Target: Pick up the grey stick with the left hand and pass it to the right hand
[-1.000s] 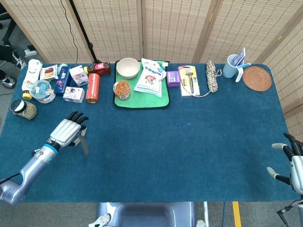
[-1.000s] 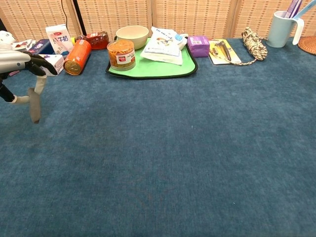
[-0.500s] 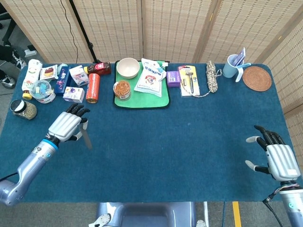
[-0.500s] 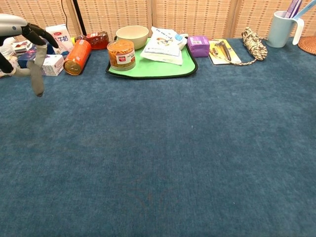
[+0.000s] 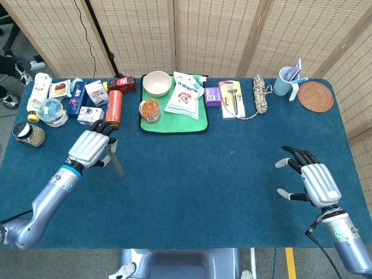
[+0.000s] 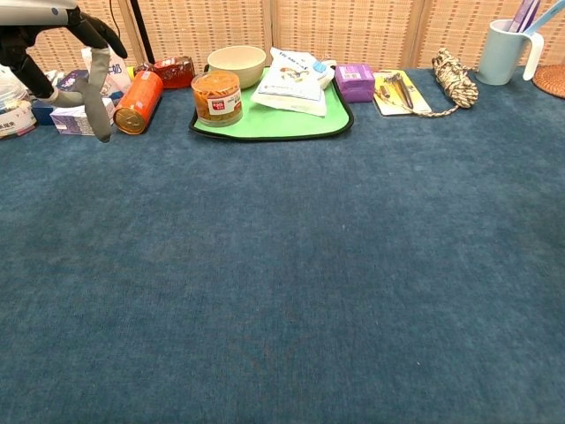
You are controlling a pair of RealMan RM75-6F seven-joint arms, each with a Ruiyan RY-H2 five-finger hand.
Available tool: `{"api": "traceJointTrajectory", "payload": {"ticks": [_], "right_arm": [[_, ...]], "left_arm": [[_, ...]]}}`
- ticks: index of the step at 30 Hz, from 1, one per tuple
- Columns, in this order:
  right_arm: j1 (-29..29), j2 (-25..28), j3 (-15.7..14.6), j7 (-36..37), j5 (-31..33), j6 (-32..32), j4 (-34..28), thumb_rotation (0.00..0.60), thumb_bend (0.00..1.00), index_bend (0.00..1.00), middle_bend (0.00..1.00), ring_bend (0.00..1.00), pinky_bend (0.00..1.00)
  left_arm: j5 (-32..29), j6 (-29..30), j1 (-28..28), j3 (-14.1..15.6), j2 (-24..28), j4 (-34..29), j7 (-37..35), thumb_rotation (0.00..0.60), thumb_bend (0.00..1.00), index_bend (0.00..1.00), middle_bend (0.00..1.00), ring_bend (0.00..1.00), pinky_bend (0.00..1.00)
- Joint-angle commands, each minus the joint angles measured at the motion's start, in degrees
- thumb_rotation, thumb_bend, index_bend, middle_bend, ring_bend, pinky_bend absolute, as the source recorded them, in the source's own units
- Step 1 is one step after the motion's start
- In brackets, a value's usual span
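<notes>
**Stick lifted and moving inward; handover not yet made**

The blue surface (image 5: 232,168) is carrying a row of goods along its far edge, including a green tray (image 5: 174,123) and an orange can (image 5: 114,108) lying on its side.

The left hand (image 5: 90,148) is holding the grey stick (image 5: 116,163) clear of the surface, the stick hanging downward with a slight tilt from the fingers. Against the frames a second ago, this hand is sitting higher and further toward the centre, now just in front of the orange can.

The right hand (image 5: 311,181) is now standing fully in view over the right side, where a second ago only part of it was showing. Its fingers are spread wide and holding nothing.

Judgement: the pick-up is complete. The two hands are remaining well apart, so both need to close toward the middle before any transfer.
</notes>
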Motion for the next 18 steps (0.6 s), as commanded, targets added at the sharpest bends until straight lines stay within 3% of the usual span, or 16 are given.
{"api": "traceJointTrajectory", "payload": {"ticks": [1,12,18], "right_arm": [[1.1,-0.6,0.3,0.3,0.4,-1.2,-0.3,0.6,0.15,0.39,0.16,0.19,0.16],[6.6,-3.0,2.1,-0.3,9.5,-9.7,-1.5,0.6,0.15,0.39,0.2,0.2,0.19],[8.4,-4.6,3.1,-2.3,14.1,-11.3,-1.2,0.6,0.15,0.39,0.2,0.21,0.2]], "left_arm": [[-3.0,1.2,-1.6,-0.6,-0.8,-1.3,2.9,0.6,0.57,0.76,0.19,0.08,0.0],[-14.4,5.4,-7.7,-2.3,-5.5,-3.9,11.4,0.6,0.57,0.76,0.19,0.08,0.0],[-19.1,7.7,-10.4,-2.8,-8.1,-4.7,14.2,0.6,0.57,0.76,0.19,0.09,0.0]]}}
